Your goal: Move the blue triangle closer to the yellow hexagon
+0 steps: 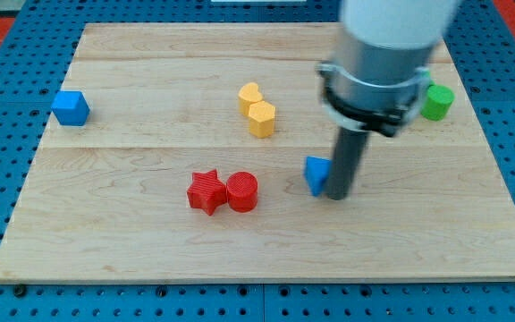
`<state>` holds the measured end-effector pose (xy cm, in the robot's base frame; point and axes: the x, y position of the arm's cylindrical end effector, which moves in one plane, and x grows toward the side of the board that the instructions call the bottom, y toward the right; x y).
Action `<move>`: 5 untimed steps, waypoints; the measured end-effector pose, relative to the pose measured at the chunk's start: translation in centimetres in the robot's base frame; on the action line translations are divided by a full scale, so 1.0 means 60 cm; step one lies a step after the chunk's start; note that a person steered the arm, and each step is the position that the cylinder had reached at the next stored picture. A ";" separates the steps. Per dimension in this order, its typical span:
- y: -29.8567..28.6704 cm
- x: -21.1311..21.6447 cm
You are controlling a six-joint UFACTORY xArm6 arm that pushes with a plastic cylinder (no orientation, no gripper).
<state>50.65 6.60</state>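
The blue triangle (316, 174) lies right of the board's middle. My tip (338, 194) stands against its right side, touching or nearly touching it. The yellow hexagon (262, 118) sits up and to the left of the triangle, with a yellow heart-shaped block (249, 96) touching its upper left side. The rod and the arm's grey body above it hide the board behind them.
A red star (206, 191) and a red cylinder (242, 191) sit side by side left of the triangle. A blue cube (71, 107) is near the board's left edge. A green block (436, 102) is at the right, partly behind the arm.
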 end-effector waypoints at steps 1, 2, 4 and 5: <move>-0.067 -0.051; -0.051 -0.054; -0.023 -0.083; -0.124 -0.088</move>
